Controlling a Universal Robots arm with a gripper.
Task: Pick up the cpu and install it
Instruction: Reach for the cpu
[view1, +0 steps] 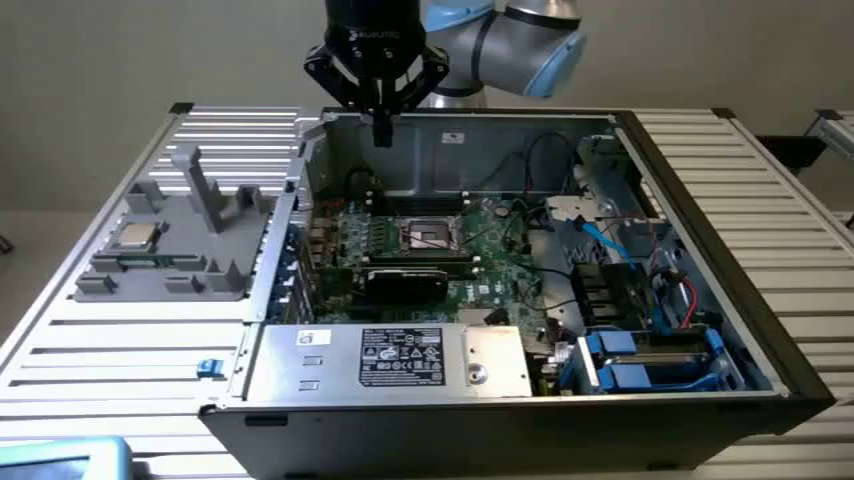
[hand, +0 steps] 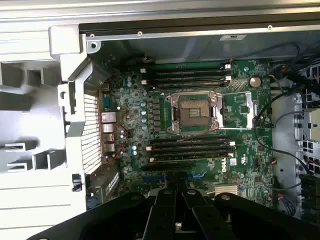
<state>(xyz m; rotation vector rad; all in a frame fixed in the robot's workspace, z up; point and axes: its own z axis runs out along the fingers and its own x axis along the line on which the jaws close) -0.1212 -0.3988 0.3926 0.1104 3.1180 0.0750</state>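
— Where is the chip?
— The small, flat, square cpu (view1: 138, 236) with its silver metal top lies flat on a grey plastic fixture tray (view1: 214, 250). The tray stands on the white slatted bench (view1: 120, 350), beside the case on the exterior view's left.
— And your pincer?
— My black pincer (view1: 382, 135) is closed, fingers together, gripping nothing. It hangs over the open grey metal computer case (view1: 494, 150) near its back wall, well apart from the cpu.
— What's below it?
— The green motherboard (hand: 240, 165). Its dark square socket with a metal frame (hand: 196, 114) sits between rows of black memory slots (hand: 190, 77).
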